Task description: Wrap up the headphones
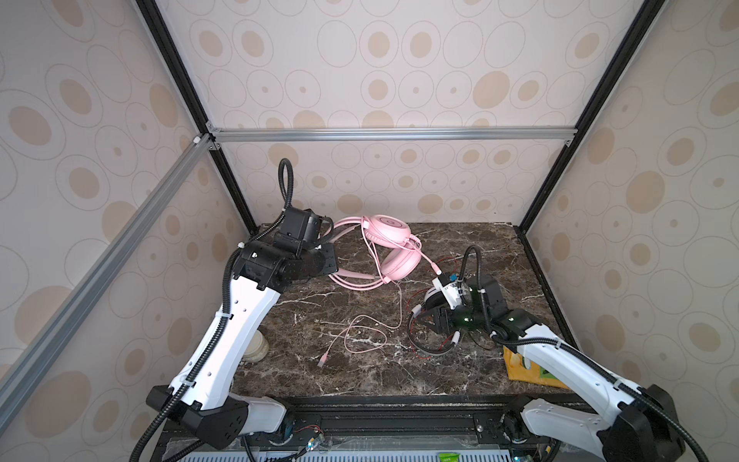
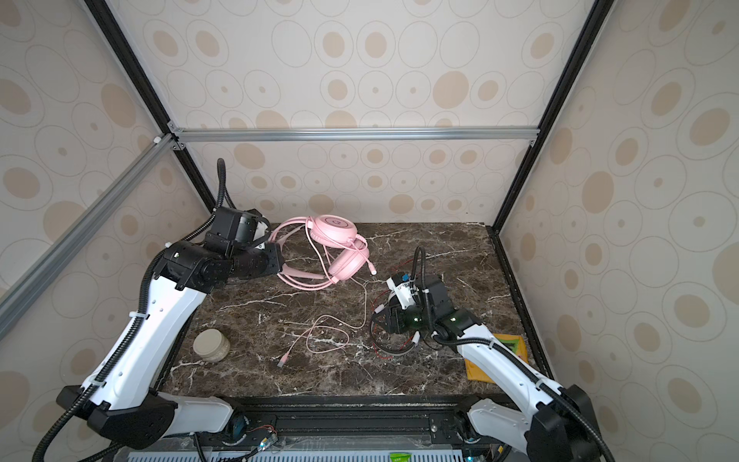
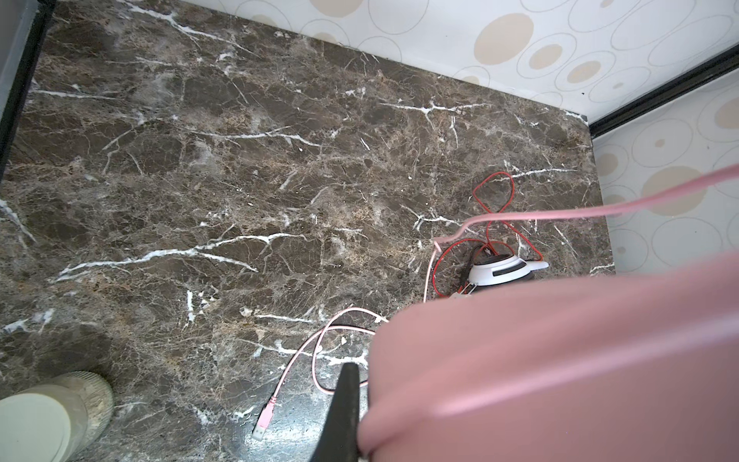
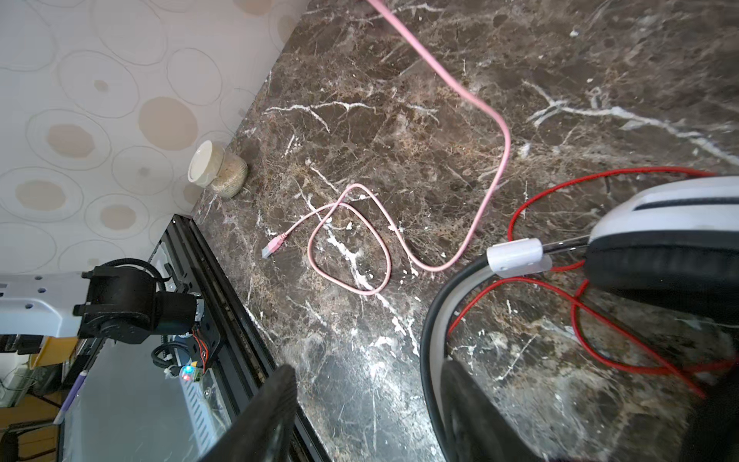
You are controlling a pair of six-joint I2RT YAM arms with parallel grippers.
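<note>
A cream-lidded jar stands by the left edge of the dark marble bench; a yellow-green packet (partly hidden) lies near the right corner, beneath circle-patterned walls.

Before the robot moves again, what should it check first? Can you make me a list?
1. Grip of the left pincer on the pink headset: ok, shut on it.
2. Is the right pincer ready to grab: ok, open, with the headband of the white-and-black headset on the table well below it.
3. Is the pink cable wound up: not ok, it lies in loose loops on the table.
4. Is the red cable wound up: not ok, it sprawls around its headset.
5. Are the jar and yellow packet out of the way: ok, both sit at the table's edges.
6. Is the red cable free of the right arm: cannot tell, the arm hides part of it.
</note>
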